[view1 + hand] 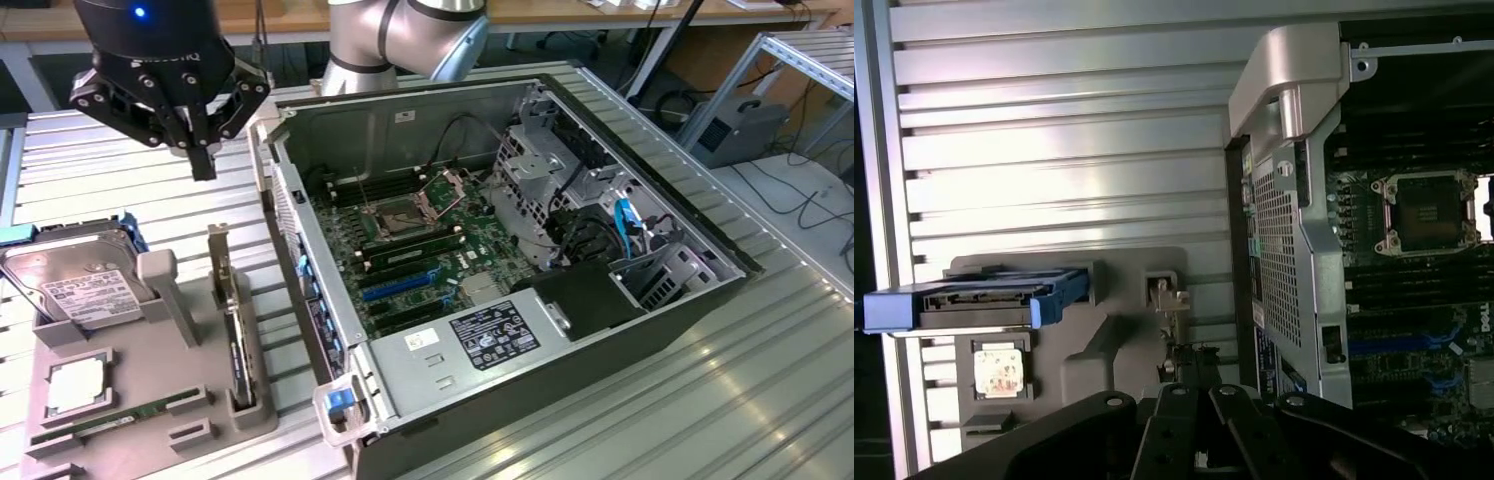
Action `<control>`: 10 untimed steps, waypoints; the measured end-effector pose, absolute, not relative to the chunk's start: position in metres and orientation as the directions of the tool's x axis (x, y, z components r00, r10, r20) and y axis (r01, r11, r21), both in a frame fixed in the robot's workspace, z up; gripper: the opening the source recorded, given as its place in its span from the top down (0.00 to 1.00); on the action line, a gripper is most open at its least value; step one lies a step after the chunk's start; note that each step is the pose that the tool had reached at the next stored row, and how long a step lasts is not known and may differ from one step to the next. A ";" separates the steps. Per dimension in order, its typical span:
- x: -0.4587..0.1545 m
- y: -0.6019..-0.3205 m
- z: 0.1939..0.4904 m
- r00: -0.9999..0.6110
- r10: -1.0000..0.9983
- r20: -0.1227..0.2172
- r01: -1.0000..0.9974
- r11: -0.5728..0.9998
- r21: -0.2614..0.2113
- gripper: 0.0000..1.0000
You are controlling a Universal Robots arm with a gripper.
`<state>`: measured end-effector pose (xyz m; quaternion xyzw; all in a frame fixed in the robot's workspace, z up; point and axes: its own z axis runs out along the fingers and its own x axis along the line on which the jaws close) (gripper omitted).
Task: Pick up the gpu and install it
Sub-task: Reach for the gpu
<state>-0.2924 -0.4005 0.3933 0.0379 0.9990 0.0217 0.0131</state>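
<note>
Hovering above the ribbed metal table, my black gripper is pressed together, empty; the thin greenish-brown gpu card apparently stands on edge in the grey moulded holder.

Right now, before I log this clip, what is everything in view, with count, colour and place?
gpu: one, dark with silver bracket, on edge in the holder
hard drive: one, silver, white label, in the holder
processor: one, silver, flat in the holder
RAM stick: one, green, flat in the holder
holder: one, grey, on the table beside the case
computer case: one, dark, lying open on the table
motherboard: one, green, inside the case
table: one, silver, slatted
arm: one, silver-grey, behind the case
gripper: one, black, shut, empty, raised above the table
</note>
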 end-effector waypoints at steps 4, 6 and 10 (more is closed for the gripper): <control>-0.294 -0.415 0.393 -0.997 0.076 -0.025 0.075 0.996 0.044 0.89; -0.294 -0.421 0.393 -0.997 0.076 -0.025 0.075 0.996 0.044 0.89; -0.296 -0.436 0.393 -0.997 0.076 -0.025 0.075 0.996 0.044 0.89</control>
